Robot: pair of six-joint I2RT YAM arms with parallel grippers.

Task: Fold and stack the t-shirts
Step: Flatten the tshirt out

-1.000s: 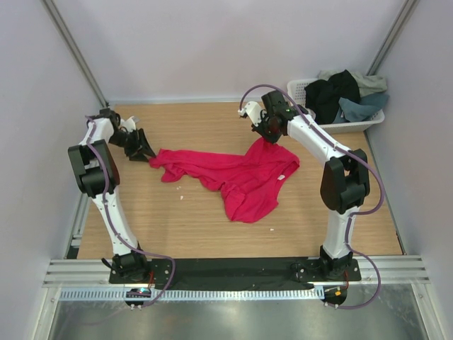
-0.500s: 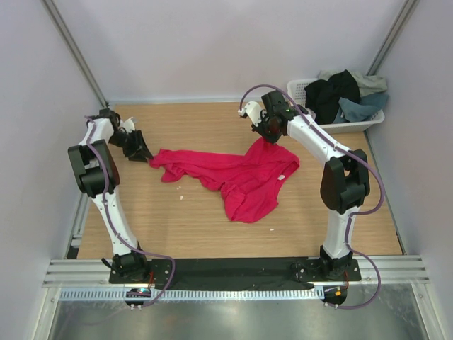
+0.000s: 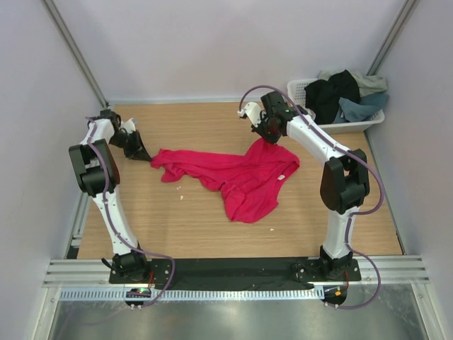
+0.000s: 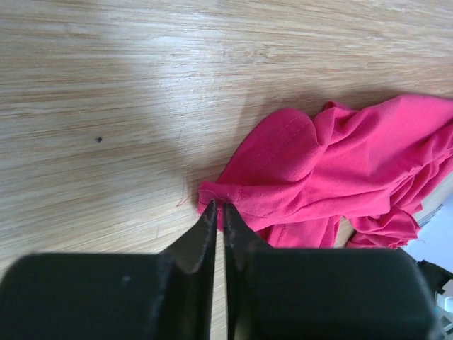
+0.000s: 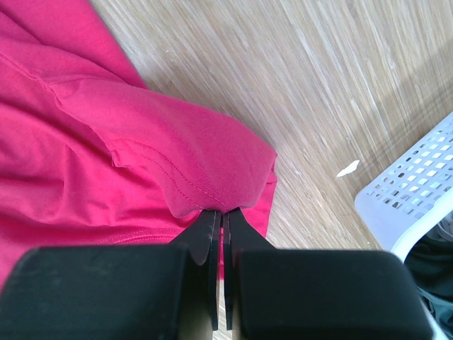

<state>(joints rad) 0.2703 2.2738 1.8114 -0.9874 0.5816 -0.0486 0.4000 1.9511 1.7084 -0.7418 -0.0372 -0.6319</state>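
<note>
A crimson-pink t-shirt [image 3: 237,177] lies crumpled across the middle of the wooden table. My left gripper [image 3: 144,154] is at its left corner. In the left wrist view the jaws have closed to a thin slit, pinching the shirt's hem [image 4: 244,191] at the left gripper's [image 4: 219,207] tips. My right gripper [image 3: 266,137] is shut on a fold at the shirt's far right edge and holds it slightly raised. The pinched cloth [image 5: 177,142] bunches over the right gripper's [image 5: 221,212] tips. Black [image 3: 327,92], slate-blue [image 3: 362,108] and pale grey-green [image 3: 369,81] t-shirts are piled in the basket.
A white plastic lattice basket [image 3: 354,126] stands at the table's back right corner; its rim [image 5: 410,191] is close to my right gripper. Grey walls close in the left, back and right. Bare wood lies near and far of the pink shirt.
My left gripper's jaws have closed onto the pink shirt's left corner. The right arm and the shirt have stayed put.
</note>
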